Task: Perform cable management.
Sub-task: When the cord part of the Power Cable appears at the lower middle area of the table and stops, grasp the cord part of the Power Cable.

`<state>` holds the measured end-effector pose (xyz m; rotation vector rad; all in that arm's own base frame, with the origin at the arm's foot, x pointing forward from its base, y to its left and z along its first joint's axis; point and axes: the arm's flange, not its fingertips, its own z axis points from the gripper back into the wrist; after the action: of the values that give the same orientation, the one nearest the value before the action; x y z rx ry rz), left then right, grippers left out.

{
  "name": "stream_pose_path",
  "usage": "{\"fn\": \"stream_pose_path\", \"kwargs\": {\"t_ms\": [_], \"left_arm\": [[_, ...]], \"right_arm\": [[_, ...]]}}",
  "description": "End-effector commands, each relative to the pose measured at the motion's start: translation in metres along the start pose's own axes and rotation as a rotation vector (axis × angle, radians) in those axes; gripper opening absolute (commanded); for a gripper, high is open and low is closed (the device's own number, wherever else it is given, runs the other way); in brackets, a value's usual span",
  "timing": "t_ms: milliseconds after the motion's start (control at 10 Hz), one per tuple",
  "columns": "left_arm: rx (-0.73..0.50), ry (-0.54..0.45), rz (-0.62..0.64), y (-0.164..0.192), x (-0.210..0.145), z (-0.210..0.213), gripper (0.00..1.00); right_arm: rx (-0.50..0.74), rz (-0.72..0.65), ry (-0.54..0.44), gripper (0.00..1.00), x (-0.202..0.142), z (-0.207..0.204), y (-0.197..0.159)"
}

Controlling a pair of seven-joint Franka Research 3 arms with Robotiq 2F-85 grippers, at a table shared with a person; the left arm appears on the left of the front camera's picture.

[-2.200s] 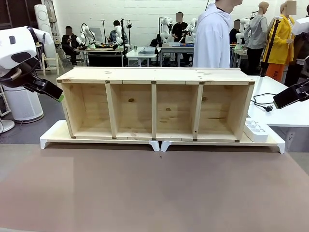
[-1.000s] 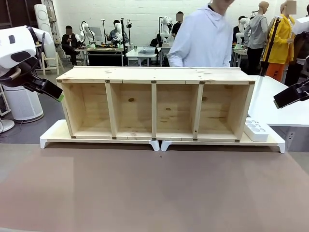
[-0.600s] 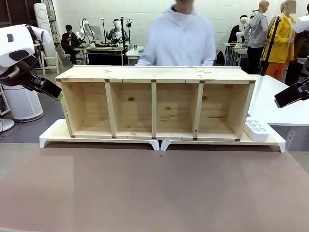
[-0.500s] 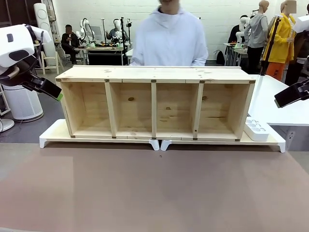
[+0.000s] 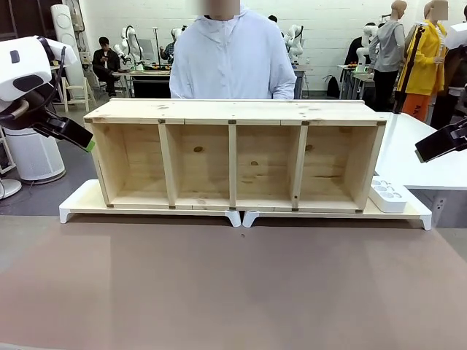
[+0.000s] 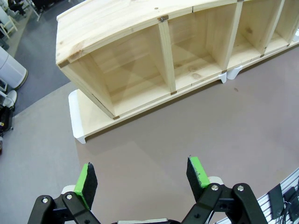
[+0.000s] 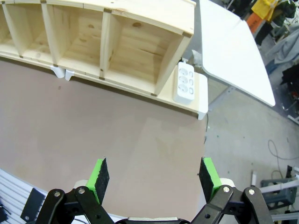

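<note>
Shelf (image 5: 233, 111) w/ person (image 5: 233, 58) behind; L jaws, R jaws spread apart.

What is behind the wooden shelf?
A person in a light top stands close behind the shelf. The shelf hides their lower body, their hands and whatever lies low behind it.

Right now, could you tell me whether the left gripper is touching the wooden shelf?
Apart. The left wrist view shows the left gripper open above the table, with a wide stretch of tabletop between its fingertips and the wooden shelf.
</note>
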<state>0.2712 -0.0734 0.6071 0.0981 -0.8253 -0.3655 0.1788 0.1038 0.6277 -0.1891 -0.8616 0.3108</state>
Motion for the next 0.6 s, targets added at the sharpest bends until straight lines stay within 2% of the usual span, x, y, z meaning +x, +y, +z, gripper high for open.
{"fn": "stream_pose_path", "kwargs": {"t_ms": [0, 500], "left_arm": [[0.006, -0.008, -0.008, 0.0011, 0.0015, -0.0011, 1.0], [0.006, -0.008, -0.008, 0.0011, 0.0015, -0.0011, 1.0]], "right_arm": [[-0.005, -0.006, -0.003, 1.0, 0.0, 0.0009, -0.0014], [-0.005, -0.006, -0.003, 1.0, 0.0, 0.0009, -0.0014]]}}
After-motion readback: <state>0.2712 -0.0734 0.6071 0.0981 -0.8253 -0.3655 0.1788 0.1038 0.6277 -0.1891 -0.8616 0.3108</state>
